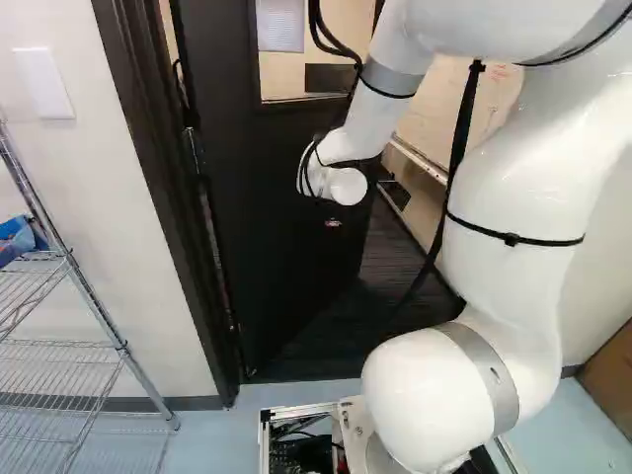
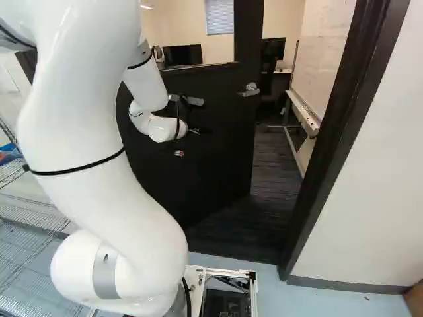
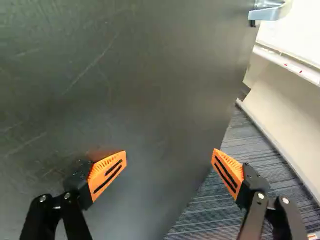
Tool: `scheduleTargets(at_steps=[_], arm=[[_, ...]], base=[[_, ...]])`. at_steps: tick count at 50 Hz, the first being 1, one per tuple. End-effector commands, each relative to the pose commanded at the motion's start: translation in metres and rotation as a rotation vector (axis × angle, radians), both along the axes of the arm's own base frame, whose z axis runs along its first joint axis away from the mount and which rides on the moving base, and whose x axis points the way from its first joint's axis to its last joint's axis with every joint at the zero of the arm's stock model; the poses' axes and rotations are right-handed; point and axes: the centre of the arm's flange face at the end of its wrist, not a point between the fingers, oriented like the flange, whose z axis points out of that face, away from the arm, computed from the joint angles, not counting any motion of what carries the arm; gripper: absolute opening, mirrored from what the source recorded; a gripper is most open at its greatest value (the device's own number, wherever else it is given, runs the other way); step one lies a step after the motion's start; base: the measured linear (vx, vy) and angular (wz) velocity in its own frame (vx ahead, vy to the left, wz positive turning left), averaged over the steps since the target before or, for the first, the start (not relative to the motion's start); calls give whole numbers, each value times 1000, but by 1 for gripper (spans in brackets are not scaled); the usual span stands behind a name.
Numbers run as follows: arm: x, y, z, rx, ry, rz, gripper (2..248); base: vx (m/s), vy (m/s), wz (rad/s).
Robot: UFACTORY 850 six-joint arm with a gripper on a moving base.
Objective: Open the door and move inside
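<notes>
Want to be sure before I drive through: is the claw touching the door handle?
Apart. The wrist view shows it: the door handle sits at the edge of the door, well clear of the open claw, with door surface between them.

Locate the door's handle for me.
In the right base view, the handle sits at the free edge of the black door, right of the arm.

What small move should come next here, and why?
Probably a gentle push on the door with the open hand: the door stands ajar, with dark carpet showing past its free edge, but angles across the doorway, and the hand faces its flat surface, not the lever handle.
</notes>
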Motion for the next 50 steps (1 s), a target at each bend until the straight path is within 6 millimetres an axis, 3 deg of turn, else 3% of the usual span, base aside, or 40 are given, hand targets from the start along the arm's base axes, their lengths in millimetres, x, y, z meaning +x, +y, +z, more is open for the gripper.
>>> scheduleTargets(at_steps=[50], arm=[[61,49,-5,5,-27,72,247]], base=[[0,0,0]])
